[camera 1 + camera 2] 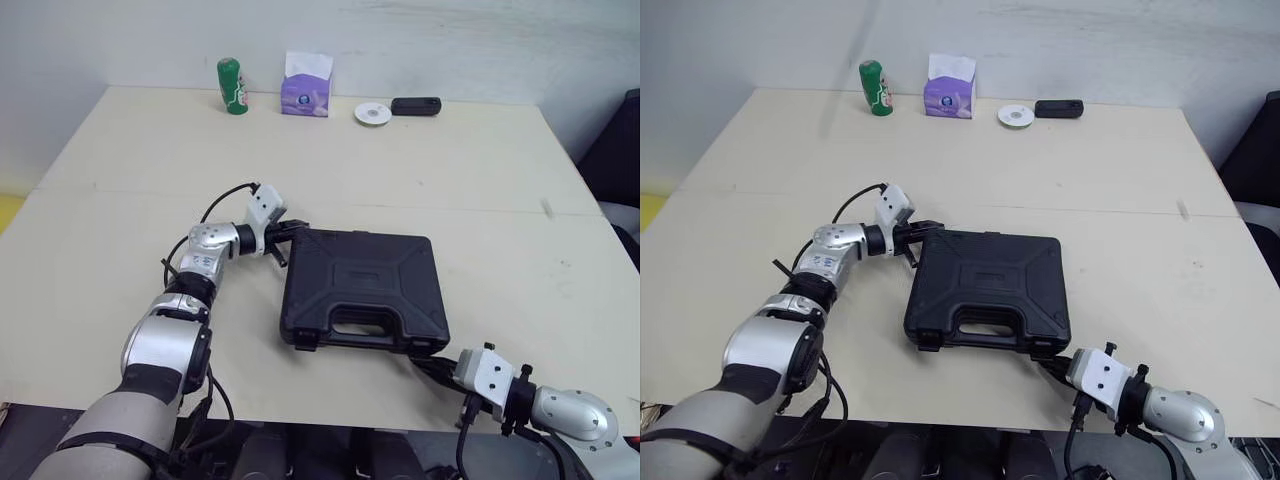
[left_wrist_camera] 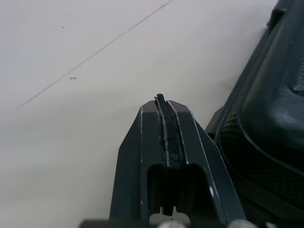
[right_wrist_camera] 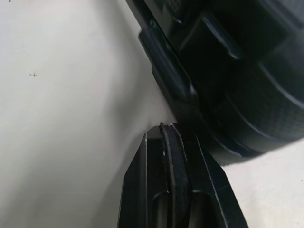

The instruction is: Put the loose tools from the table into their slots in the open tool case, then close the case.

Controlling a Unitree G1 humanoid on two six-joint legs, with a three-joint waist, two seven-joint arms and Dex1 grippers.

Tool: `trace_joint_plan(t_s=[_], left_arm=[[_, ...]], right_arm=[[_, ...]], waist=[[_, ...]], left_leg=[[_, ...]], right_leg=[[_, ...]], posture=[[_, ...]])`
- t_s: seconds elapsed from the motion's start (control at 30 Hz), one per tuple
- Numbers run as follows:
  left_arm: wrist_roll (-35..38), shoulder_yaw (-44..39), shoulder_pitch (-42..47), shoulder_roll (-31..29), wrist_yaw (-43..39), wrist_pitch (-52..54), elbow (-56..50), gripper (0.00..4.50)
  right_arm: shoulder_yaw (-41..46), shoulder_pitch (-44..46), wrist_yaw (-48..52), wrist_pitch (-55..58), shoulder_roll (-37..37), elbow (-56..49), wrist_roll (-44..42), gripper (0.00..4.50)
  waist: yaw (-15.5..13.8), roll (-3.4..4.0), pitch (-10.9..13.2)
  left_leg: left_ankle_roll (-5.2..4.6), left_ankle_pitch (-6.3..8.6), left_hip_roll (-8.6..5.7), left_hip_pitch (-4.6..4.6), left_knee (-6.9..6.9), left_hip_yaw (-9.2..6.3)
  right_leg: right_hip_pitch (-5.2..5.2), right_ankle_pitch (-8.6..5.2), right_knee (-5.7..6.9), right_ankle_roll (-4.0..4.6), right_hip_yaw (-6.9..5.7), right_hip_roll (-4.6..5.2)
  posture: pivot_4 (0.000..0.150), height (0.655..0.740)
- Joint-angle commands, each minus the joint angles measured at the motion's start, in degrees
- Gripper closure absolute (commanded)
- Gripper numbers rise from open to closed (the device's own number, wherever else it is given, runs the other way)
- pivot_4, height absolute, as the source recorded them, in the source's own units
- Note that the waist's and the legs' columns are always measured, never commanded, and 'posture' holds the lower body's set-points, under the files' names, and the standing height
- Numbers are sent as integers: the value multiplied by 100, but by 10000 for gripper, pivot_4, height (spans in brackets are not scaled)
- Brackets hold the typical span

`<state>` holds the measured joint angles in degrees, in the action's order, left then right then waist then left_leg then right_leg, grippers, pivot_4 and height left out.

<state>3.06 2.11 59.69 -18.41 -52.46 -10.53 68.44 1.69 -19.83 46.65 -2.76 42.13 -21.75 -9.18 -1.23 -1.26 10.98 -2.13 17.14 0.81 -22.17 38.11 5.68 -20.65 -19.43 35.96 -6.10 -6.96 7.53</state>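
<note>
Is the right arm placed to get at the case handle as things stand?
Probably yes: the right claw sits shut at the near right corner of the case, and the handle lies along that same edge with nothing between.

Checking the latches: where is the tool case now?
In the eye views, the closed tool case lies near the front edge of the table, left gripper at its far left corner, right gripper at its near right corner.

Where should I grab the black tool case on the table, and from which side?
Grip the carry handle of the tool case, the bar with a cut-out on the edge nearest the robot. Come from that near side: the case lies flat and shut, and its other edges look too thick to pinch.
</note>
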Motion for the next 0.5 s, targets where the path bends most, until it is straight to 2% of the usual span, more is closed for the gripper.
trace_joint_plan(t_s=[0.03, 0.27, 0.5], left_arm=[[31, -63, -87, -119, -670, -243, -68, 45000], [165, -152, -603, -341, -1435, -470, -624, 45000], [390, -118, -1554, -394, -1614, -97, -2133, 45000]], right_arm=[[119, 55, -90, 51, -4, 275, 102, 44312], [414, 504, 23, -187, 240, 949, 135, 44312], [448, 1096, -138, -420, 335, 1716, 383, 44312]], waist=[[3, -1, 0], [22, -1, -1], [4, -2, -2]], left_leg=[[0, 0, 0, 0, 1, 0], [-3, 0, -2, 1, 5, 1], [-8, 1, -4, -1, 7, -9]], right_leg=[[0, 0, -1, 0, 1, 1], [2, 1, 0, -1, 3, 7], [11, 3, 0, -5, 25, 15]], posture=[[1500, 7400], [1500, 7400], [1500, 7400]])
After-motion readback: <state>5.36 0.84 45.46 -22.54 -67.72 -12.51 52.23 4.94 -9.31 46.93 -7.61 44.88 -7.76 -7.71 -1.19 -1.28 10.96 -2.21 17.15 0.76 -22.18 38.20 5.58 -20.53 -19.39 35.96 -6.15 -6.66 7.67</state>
